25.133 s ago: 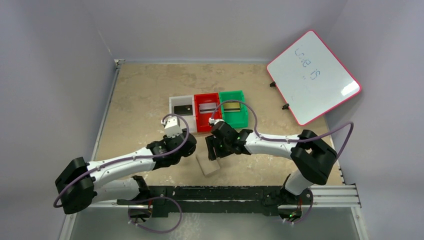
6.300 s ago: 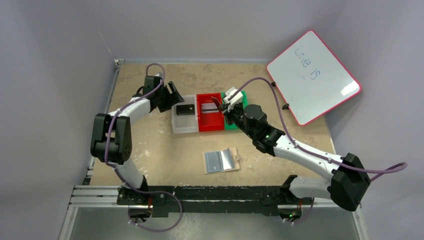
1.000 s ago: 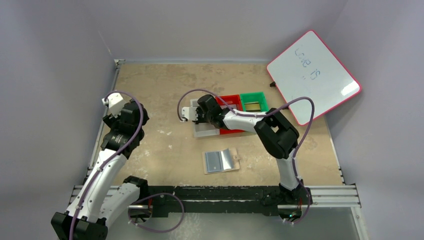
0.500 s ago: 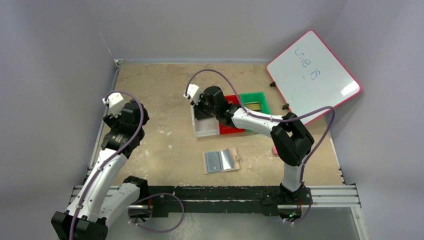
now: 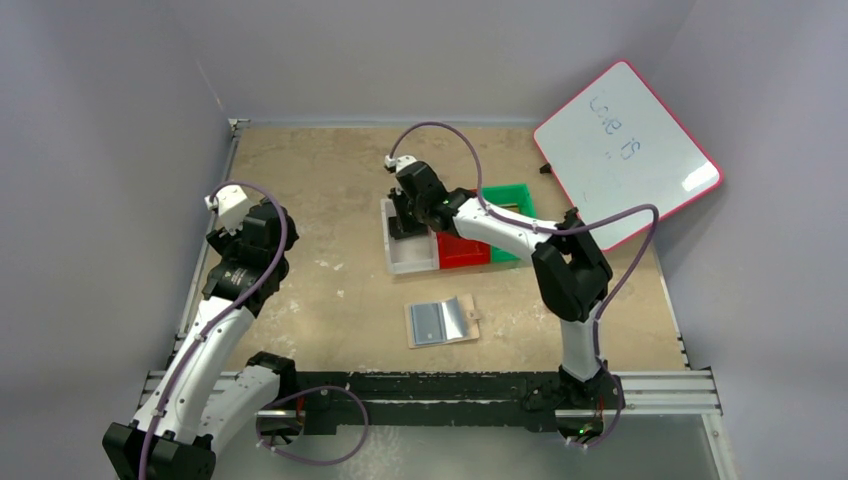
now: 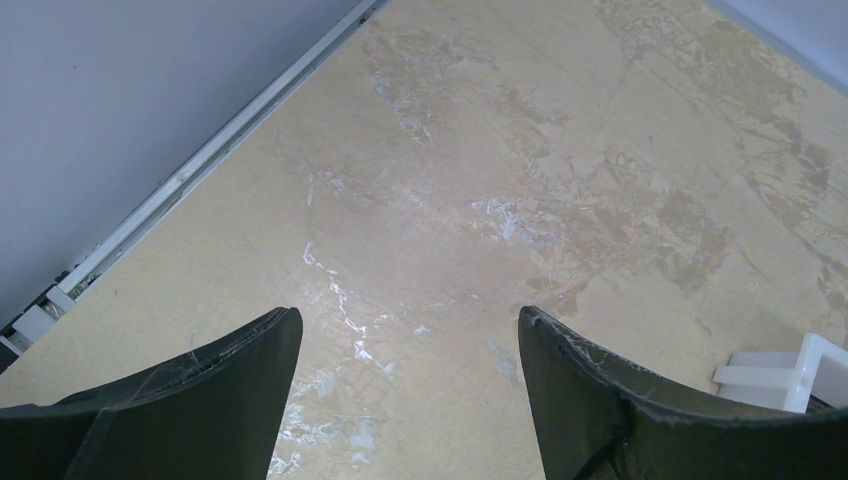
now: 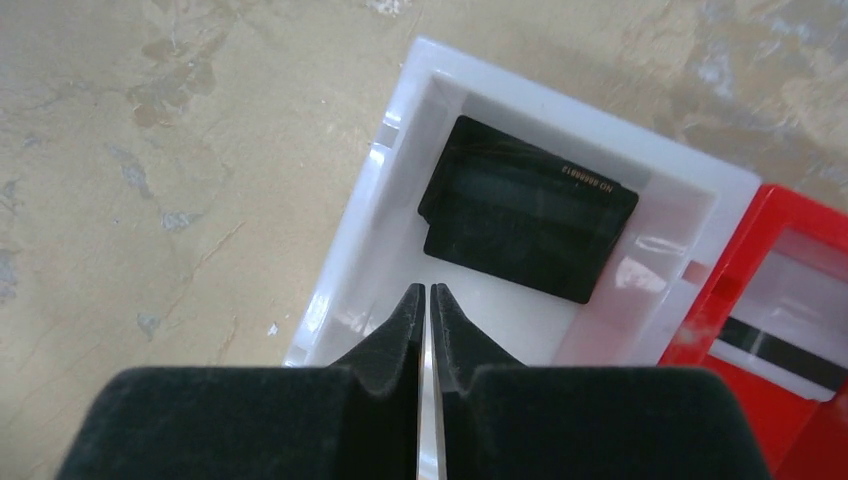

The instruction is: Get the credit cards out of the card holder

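The card holder (image 5: pixel 442 321) lies open on the table, grey-blue lining up, tan snap tab at its right edge, far from both grippers. A black credit card (image 7: pixel 527 223) rests flat in the white bin (image 7: pixel 400 205). A silvery card (image 7: pixel 790 330) lies in the red bin (image 7: pixel 800 440) beside it. My right gripper (image 7: pixel 427 292) hovers over the white bin's back part, shut, with nothing between its fingers; from above it (image 5: pixel 405 220) covers part of that bin. My left gripper (image 6: pixel 410 330) stands open over bare table at the left (image 5: pixel 258 232).
Three bins stand in a row: white (image 5: pixel 412 265), red (image 5: pixel 463 250), green (image 5: pixel 505 200). A pink-framed whiteboard (image 5: pixel 625 150) leans at the back right. A white plastic corner (image 6: pixel 790 365) shows at the left wrist view's lower right. Grey walls enclose the table.
My right gripper has moved from in front of the bins to over the white bin's back part, and its jaws have closed. The left arm has risen and moved left; the card holder has been turned and opened.
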{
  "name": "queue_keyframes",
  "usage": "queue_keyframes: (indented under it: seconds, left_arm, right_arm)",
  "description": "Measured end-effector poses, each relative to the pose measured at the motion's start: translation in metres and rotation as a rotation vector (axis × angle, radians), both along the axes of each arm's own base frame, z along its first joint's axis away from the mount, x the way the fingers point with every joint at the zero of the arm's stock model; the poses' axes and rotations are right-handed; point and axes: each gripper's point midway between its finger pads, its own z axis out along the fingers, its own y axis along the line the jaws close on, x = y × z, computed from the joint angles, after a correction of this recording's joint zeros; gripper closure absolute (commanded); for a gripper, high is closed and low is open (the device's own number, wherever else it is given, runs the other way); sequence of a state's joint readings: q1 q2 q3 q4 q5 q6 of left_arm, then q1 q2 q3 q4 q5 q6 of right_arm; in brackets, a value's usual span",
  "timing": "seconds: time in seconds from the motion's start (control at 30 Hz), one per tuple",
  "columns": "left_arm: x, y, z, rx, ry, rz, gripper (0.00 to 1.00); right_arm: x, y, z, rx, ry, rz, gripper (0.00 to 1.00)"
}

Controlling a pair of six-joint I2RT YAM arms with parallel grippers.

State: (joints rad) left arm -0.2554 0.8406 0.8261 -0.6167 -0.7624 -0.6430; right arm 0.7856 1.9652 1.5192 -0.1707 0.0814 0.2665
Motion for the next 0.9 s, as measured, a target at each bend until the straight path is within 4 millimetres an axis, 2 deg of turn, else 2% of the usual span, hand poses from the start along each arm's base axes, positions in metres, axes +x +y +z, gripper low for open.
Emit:
queue_keyframes:
  seconds: [0.17,0.43,0.9]
  left_arm:
    - [0.0,0.0,0.0,0.0,0.0,0.0,0.21]
    - [0.0,0.0,-0.001,0.001,0.004,0.0,0.21]
    - [0.001,0.0,-0.002,0.002,0.008,0.0,0.22]
  right_arm:
    - [-0.006,0.001,-0.017,0.005,0.067,-0.028,0.98]
    - [-0.013,-0.003,-0.063,-0.051,0.16,-0.051,1.0]
    - [-0.013,-0.003,-0.071,-0.053,0.178,-0.079,0.99]
